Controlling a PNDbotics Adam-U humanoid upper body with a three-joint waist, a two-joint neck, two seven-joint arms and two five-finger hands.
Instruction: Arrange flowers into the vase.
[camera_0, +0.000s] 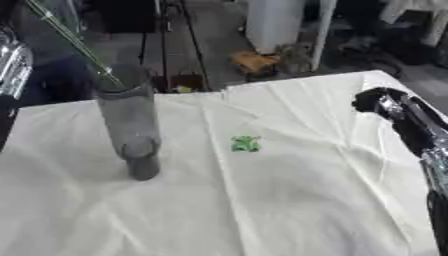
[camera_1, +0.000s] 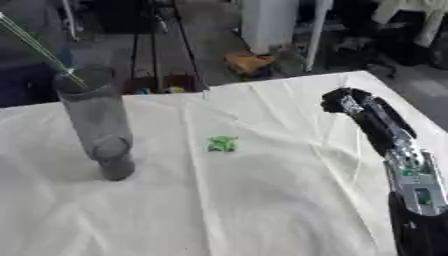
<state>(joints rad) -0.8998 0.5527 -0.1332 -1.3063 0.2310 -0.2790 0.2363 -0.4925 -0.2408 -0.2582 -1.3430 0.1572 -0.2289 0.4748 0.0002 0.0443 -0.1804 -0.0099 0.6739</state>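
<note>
Vase (camera_1: 96, 120) standing on worktop (camera_1: 262, 200), left side, green stems (camera_1: 39, 47) in your left hand, tips at its mouth | your right hand (camera_1: 346, 102) is hovering far right, fingers unclear | keep stems upright while inserting.

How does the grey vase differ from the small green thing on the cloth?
The vase is tall, grey and see-through; the green thing is small, bright and low. The vase has thin green stems at its mouth; the green thing holds nothing. The vase stands left, the green thing nearer the middle. Both rest on the white cloth.
</note>
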